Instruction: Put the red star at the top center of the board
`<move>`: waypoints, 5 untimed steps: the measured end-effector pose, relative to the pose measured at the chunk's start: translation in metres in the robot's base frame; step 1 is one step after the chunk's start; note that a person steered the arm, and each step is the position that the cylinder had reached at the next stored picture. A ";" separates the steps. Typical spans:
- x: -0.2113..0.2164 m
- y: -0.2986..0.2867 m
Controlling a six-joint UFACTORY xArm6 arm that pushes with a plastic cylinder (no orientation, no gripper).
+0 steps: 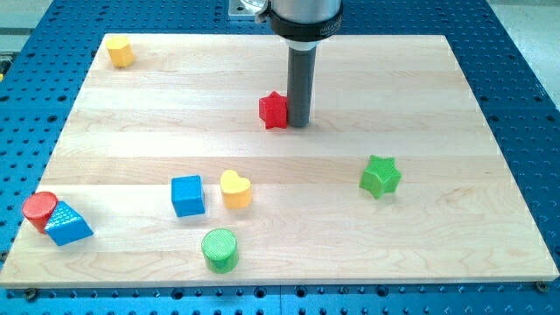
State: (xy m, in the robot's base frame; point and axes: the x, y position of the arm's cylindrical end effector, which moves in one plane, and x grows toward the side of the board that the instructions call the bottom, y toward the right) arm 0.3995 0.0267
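Observation:
The red star (273, 110) lies on the wooden board (420, 87), a little above the board's middle and slightly left of centre. My tip (298, 123) stands right against the star's right side, touching or nearly touching it. The dark rod rises from there to the view's top.
A yellow block (121, 52) sits at the top left corner. A green star (380, 176) lies at the right. A blue cube (187, 195), a yellow heart (234, 189) and a green cylinder (220, 250) lie at the lower middle. A red cylinder (39, 211) and a blue triangular block (66, 225) sit at the lower left.

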 end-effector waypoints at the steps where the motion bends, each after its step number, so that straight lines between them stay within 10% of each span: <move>1: 0.010 -0.005; 3: -0.049 -0.048; 5: -0.015 -0.083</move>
State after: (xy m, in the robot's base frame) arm 0.3845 -0.0568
